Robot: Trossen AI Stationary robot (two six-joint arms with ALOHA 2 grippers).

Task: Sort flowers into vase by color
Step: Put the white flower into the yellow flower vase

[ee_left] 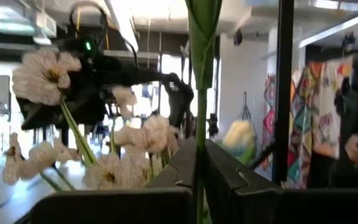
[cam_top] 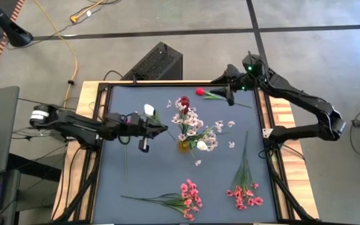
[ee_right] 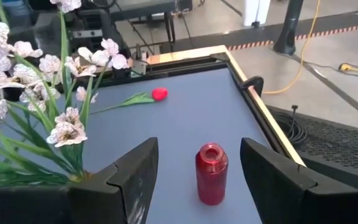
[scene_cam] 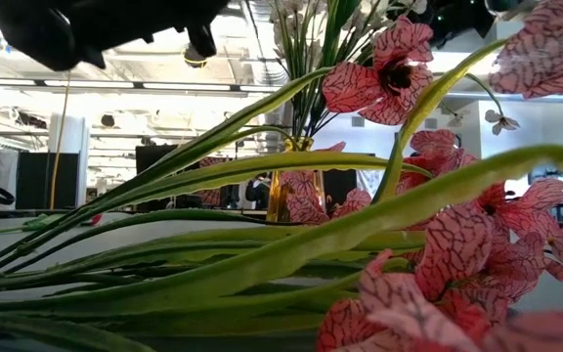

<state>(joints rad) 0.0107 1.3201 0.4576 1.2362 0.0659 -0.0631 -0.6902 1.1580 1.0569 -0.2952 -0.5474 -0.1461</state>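
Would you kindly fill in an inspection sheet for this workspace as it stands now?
Surface: dark mat in a wooden frame.
Job's things: amber vase of pale blossoms mid-mat; red vase behind it; red bud lying at the far edge; two pink sprays lying at the near edge.
Clutter: none on the mat.
Grippers: left gripper shut on a white bud's stem; right gripper open, empty, by the red bud.
Cables: yellow cable on the floor.
Surroundings: black box behind the table.

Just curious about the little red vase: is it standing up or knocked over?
Upright: the red vase stands on the grey table, mouth up.
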